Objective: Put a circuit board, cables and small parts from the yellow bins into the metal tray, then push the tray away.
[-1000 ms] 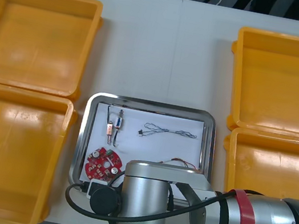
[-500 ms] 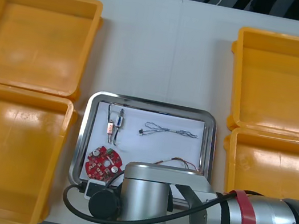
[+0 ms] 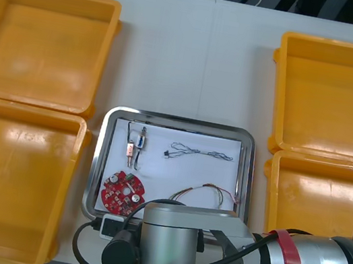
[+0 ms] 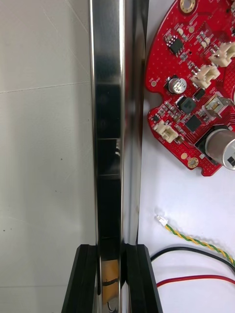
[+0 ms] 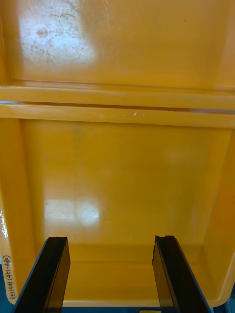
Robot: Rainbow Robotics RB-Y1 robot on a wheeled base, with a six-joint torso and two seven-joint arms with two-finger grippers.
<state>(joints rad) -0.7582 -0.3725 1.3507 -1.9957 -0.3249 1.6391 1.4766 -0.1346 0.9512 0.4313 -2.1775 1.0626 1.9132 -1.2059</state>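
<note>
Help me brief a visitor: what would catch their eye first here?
The red circuit board sits in the near left corner of the metal tray, with cables nearby. The right gripper is shut on the tray's near rim. The left gripper hangs open over a yellow bin.

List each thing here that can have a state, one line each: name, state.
right gripper, shut on the metal tray's near rim
left gripper, open above a yellow bin
metal tray, loaded
circuit board, flat in the tray
black cable, loose in the tray
red and yellow cable, loose in the tray
small metal parts, in the tray
yellow bins, empty where they show
</note>
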